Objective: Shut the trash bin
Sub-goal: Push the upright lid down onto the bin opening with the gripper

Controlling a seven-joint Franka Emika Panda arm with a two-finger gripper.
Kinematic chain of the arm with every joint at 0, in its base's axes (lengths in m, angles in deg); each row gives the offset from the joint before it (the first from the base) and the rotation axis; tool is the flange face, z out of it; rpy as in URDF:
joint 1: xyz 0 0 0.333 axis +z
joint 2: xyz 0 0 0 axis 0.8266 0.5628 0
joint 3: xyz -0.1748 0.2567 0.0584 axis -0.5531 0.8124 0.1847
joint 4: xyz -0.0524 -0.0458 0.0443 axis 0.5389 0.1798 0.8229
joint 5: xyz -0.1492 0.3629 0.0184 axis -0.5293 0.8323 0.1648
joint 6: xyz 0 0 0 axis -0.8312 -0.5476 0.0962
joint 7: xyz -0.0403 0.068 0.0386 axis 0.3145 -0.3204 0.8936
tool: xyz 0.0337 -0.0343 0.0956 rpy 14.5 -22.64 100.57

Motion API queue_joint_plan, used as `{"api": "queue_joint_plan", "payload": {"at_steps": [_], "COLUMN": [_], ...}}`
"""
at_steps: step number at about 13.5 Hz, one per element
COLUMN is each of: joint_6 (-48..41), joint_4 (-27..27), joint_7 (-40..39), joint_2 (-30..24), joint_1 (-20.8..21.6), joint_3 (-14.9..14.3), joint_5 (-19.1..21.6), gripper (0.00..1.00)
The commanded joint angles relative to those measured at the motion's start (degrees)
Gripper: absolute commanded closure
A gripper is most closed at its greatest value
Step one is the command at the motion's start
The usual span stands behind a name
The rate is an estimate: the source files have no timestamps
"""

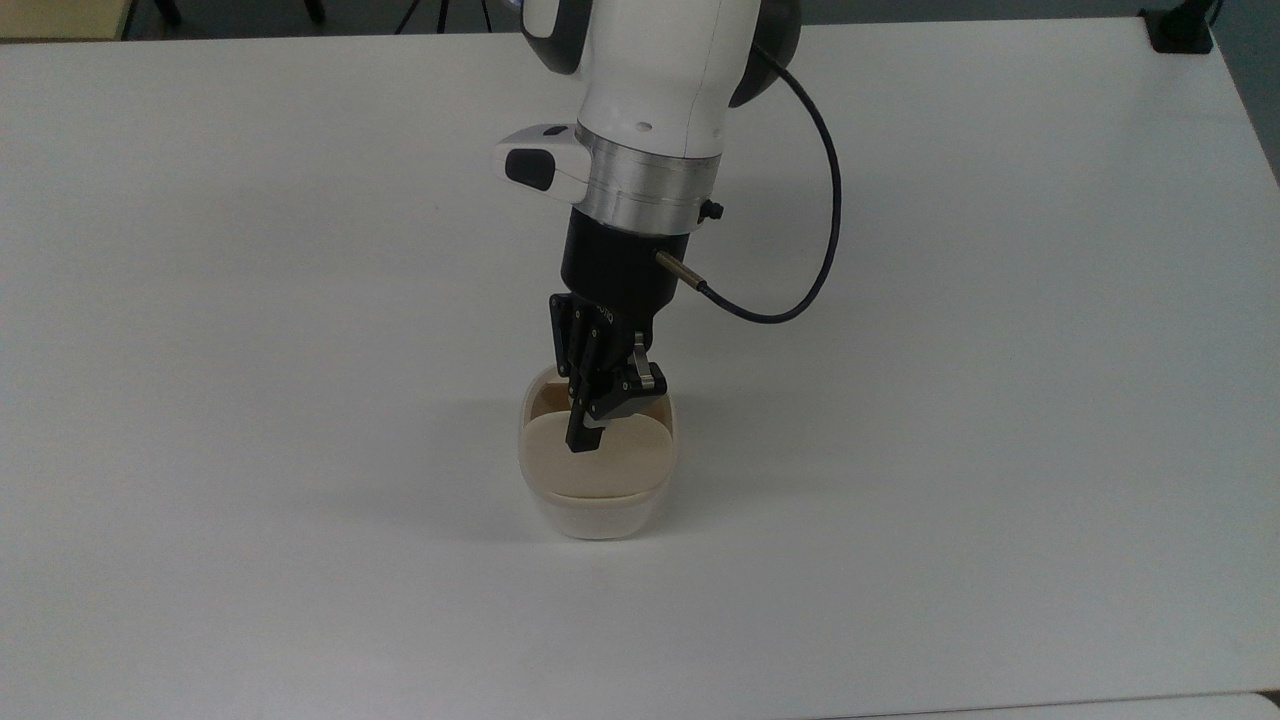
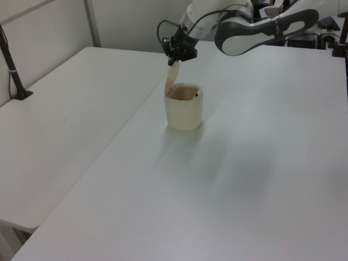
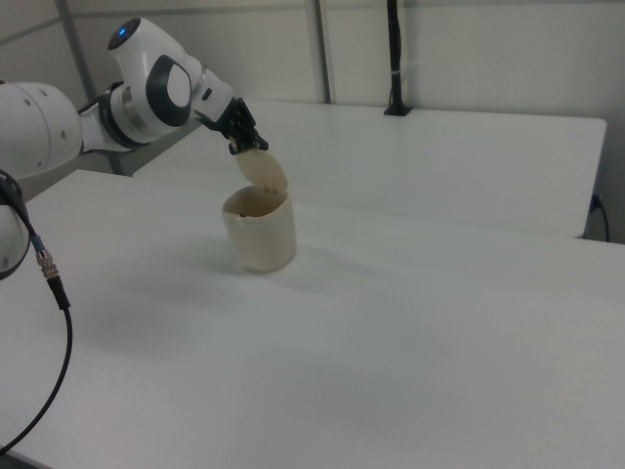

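The cream-white trash bin (image 1: 597, 517) stands on the white table with its beige lid (image 1: 600, 465) hinged up and standing nearly upright. In the left view the lid (image 2: 172, 77) rises from the left rim of the bin (image 2: 184, 111). My gripper (image 1: 583, 440) is shut, with nothing between its fingers, and its tips rest at the lid's top edge. The left view has the gripper (image 2: 175, 58) just over the lid's tip. In the right view the gripper (image 3: 241, 147) meets the lid (image 3: 266, 174) above the bin (image 3: 260, 239). The lid's black button is hidden.
A black cable (image 1: 815, 240) loops off the wrist to the top view's right. A black post base (image 2: 20, 93) sits at the left view's left table edge. The same post (image 3: 394, 59) stands at the far table edge in the right view.
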Motion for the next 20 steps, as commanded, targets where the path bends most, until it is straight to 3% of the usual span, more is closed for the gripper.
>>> {"api": "queue_joint_plan", "payload": {"at_steps": [1,4,6,20], "joint_6": [-0.36,-0.36,-1.49,-2.73], "joint_4": [4.78,11.89,13.93,20.17], "joint_7": [-3.03,-7.34,-9.01,-14.20], "joint_2": [-3.05,-7.54,-8.42,-7.81], "joint_1": [0.64,0.56,0.47,0.47], "joint_3": [-0.16,0.99,0.99,2.13], "joint_5": [-0.54,0.25,0.34,0.07], "gripper": [1.00,1.00,1.00,1.00]}}
